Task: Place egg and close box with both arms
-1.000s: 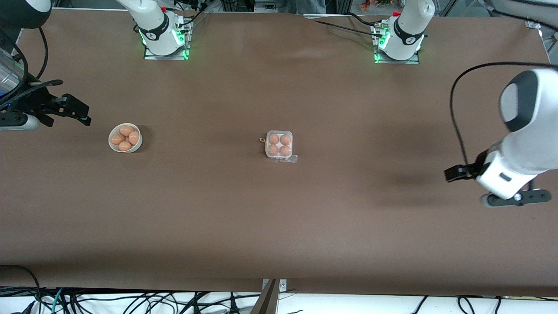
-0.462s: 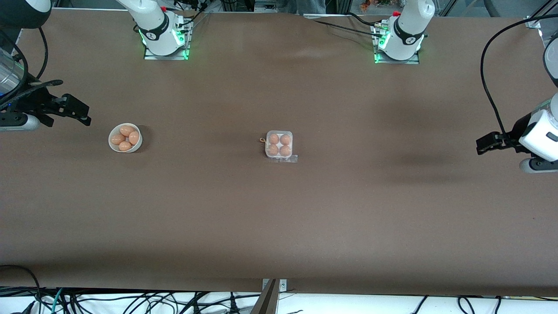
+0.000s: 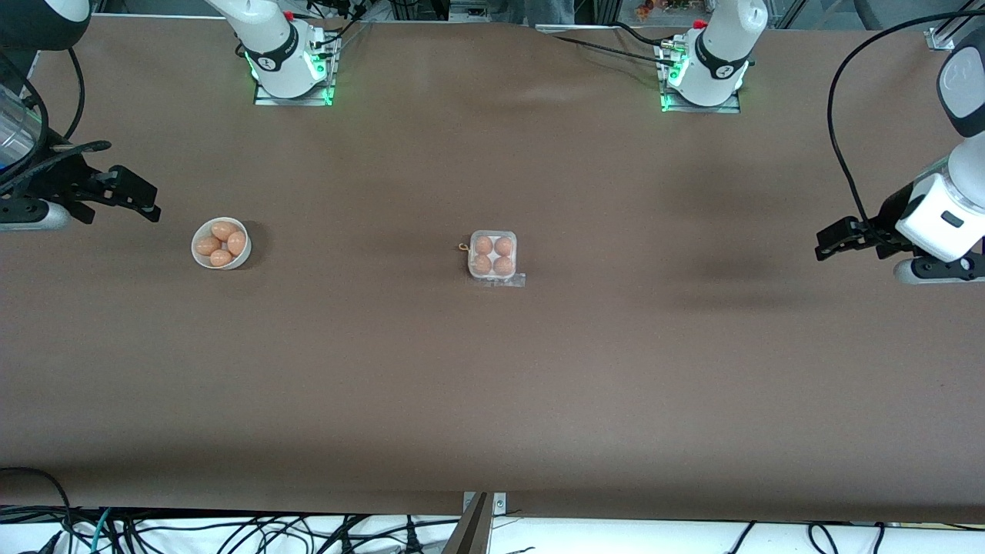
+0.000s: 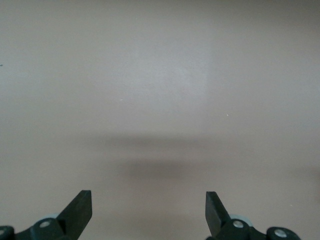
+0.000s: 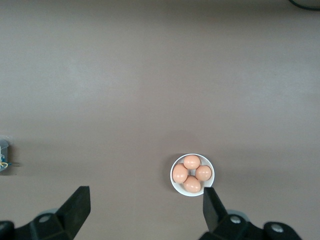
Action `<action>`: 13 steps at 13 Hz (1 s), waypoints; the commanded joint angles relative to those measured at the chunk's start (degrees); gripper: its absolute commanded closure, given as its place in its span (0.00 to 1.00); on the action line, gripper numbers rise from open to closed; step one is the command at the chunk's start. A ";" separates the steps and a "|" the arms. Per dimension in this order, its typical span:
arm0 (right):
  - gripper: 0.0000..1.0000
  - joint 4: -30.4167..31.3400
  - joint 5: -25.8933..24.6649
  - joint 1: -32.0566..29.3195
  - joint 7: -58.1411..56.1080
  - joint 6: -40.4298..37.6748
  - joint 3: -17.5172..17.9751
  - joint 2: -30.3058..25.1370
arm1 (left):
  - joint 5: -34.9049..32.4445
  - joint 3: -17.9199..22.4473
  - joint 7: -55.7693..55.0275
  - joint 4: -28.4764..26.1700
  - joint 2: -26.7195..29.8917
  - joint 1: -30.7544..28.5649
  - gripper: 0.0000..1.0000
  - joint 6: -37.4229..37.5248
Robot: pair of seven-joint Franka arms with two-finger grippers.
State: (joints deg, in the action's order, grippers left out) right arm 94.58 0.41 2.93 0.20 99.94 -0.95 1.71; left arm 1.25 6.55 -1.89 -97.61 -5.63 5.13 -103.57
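Jaws of the left gripper [image 3: 827, 248] and right gripper [image 3: 146, 206] gape wide, holding nothing, over bare table [image 3: 492, 385].

Front cam sat high across the table [image 3: 492, 400], faced the two arm bases along the view's top, took in the whole tabletop w/ the box [image 3: 492, 255] mid-table and the bowl [image 3: 221, 243] toward the right arm's end. Right wrist cam looked straight down from well above, its own right gripper [image 5: 145, 210] framing the edge; it shared the bowl [image 5: 192, 174] w/ front cam, plus prob. a sliver of the box [image 5: 4, 159] at the frame edge, too cropped to be sure. Left wrist cam pointed down past the left gripper [image 4: 149, 210] at bare tabletop only; shared just table surface w/ front cam.
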 commanded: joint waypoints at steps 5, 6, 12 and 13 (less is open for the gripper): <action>0.00 0.61 -0.67 -0.82 -0.46 -0.18 0.69 -0.83 | -0.28 0.30 0.83 -2.33 4.75 0.58 0.00 3.54; 0.00 0.61 -0.67 -0.82 -0.46 -0.18 0.69 -0.83 | -0.80 0.31 0.83 -2.06 5.10 0.32 0.00 4.95; 0.00 0.61 -0.67 -0.82 -0.46 -0.18 0.69 -0.83 | -1.86 -0.31 0.57 0.04 5.81 0.32 0.00 10.40; 0.00 0.61 -0.67 -0.82 -0.37 -0.27 0.69 -0.83 | -1.86 -0.31 0.57 0.40 5.64 0.32 0.00 10.67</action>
State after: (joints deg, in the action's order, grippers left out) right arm 94.58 0.41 2.92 0.20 99.92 -0.95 1.71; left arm 0.60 6.48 -1.89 -98.50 -0.22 5.34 -94.80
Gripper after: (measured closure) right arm 0.000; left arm 0.000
